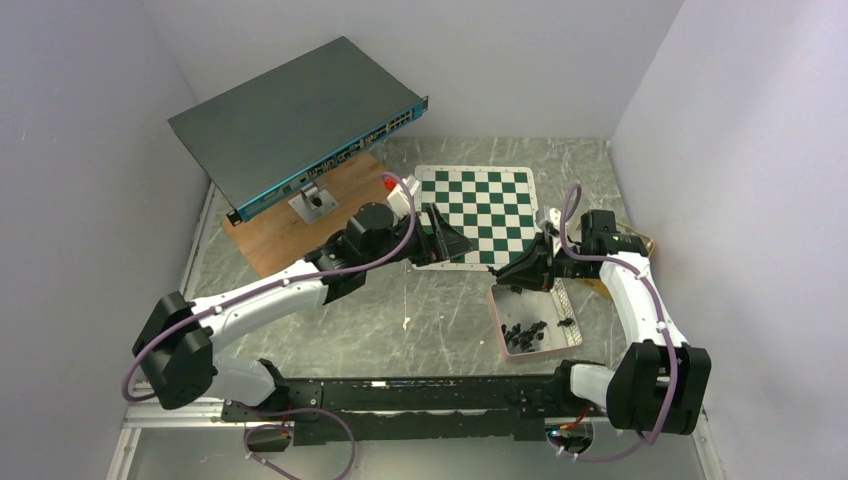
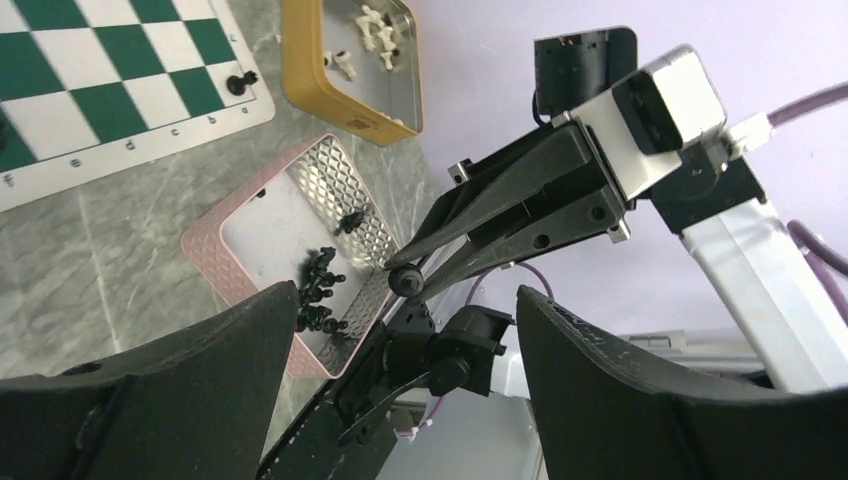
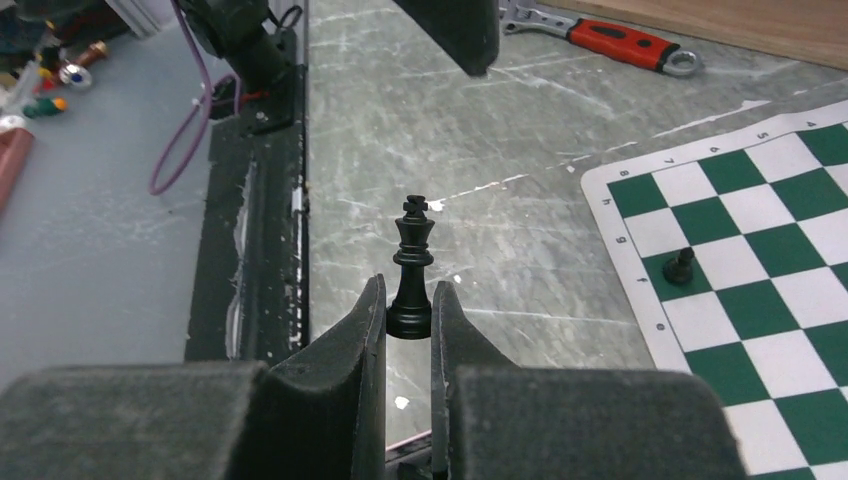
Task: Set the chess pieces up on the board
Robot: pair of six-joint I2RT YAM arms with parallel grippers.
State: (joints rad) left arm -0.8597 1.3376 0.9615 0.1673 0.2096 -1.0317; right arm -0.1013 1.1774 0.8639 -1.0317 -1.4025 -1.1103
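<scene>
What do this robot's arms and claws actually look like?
The left arm and right arm have white shells between chunky black joints, with a purple cable looping along each. The left gripper and right gripper are black, each with two tapering, wedge-shaped fingers.

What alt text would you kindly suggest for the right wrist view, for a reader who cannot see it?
The right hand pinches an upright black king by its base above the marbled table. At frame right lies the green-and-white board with one black bishop on it.
</scene>
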